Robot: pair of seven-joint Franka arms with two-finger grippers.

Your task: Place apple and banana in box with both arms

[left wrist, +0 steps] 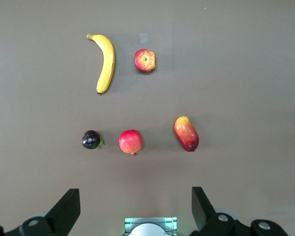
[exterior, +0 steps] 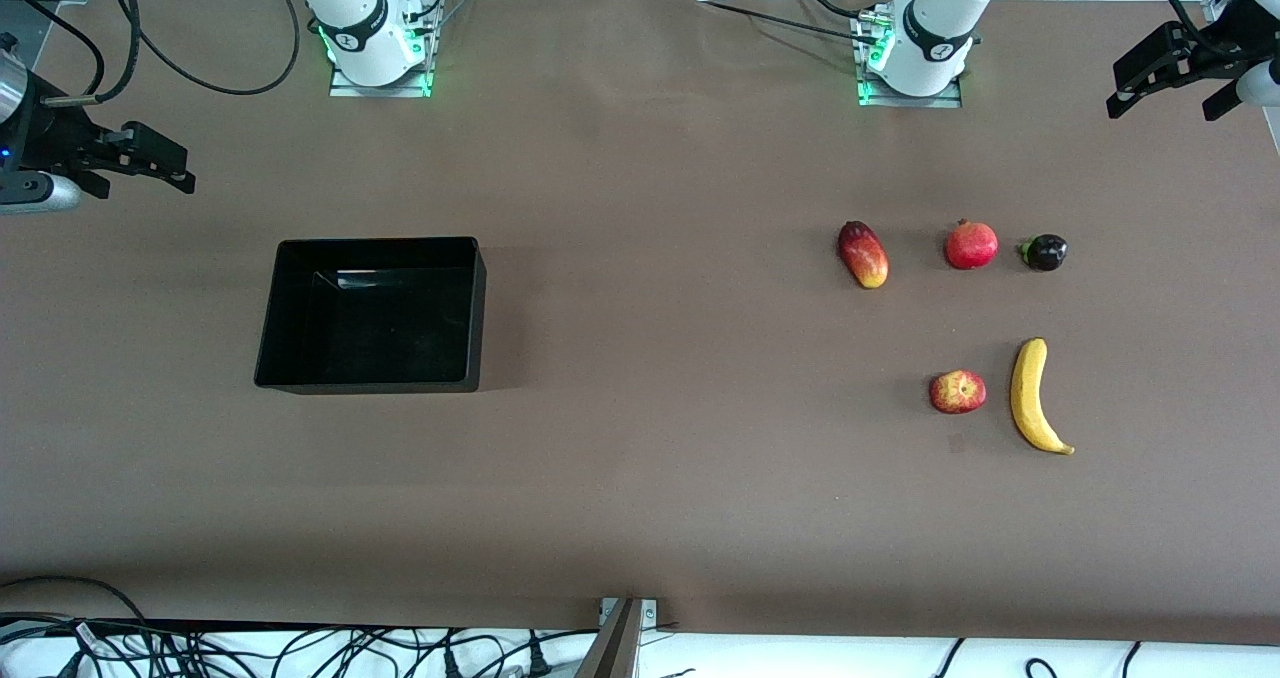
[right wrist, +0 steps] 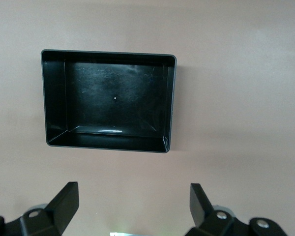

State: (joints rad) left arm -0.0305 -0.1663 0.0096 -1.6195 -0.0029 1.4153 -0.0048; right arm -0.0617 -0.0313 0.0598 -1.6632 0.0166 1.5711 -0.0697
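Apple [exterior: 957, 392] just beside banana [exterior: 1034, 396], left arm's end of surface; box [exterior: 372, 314] empty. Left gripper [exterior: 1170, 83], right gripper [exterior: 140, 163] raised at table ends, jaws wide, holding nothing. Approach apple straight down, avoid nudging banana.

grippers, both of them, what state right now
left gripper: open, empty, up over the left arm's end of the table.
right gripper: open, empty, up over the right arm's end.

Cut off at the front view's edges: left gripper [exterior: 1172, 83] and right gripper [exterior: 150, 165], arms out of frame. Only fingertips [left wrist: 69, 206] showing in the left wrist view, likewise fingertips [right wrist: 66, 202] in the right wrist view. Small dark fruit [exterior: 1045, 252] beside the pomegranate [exterior: 971, 245] too small to identify.
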